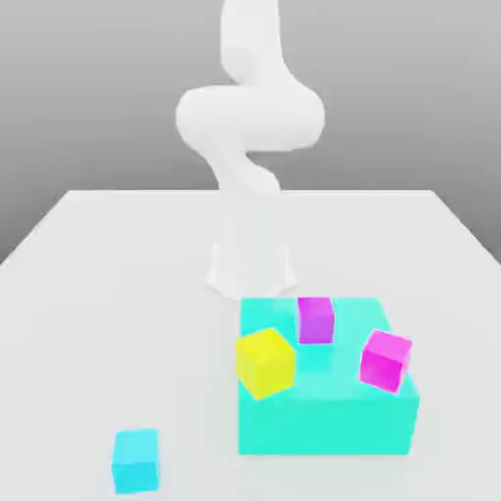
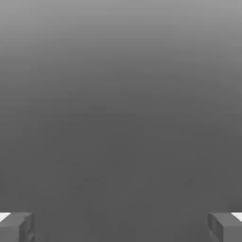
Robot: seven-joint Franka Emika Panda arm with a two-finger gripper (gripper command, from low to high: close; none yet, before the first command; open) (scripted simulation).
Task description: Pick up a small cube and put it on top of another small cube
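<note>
- yellow cube (image 1: 265,363), purple cube (image 1: 315,321), magenta cube (image 1: 386,361) on the teal block (image 1: 324,426)
- cyan cube (image 1: 136,461) on the desk (image 1: 117,342)
- white arm (image 1: 250,117) behind

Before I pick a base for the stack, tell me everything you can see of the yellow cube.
The yellow cube is a small, plain, solid-looking block with flat faces and no markings, brighter on some sides than others. In the exterior view it appears over the left edge of the big turquoise block, turned askew to it. Whether it rests fully on that block or overhangs its edge, I can't tell. No gripper or other small cube touches it.
</note>
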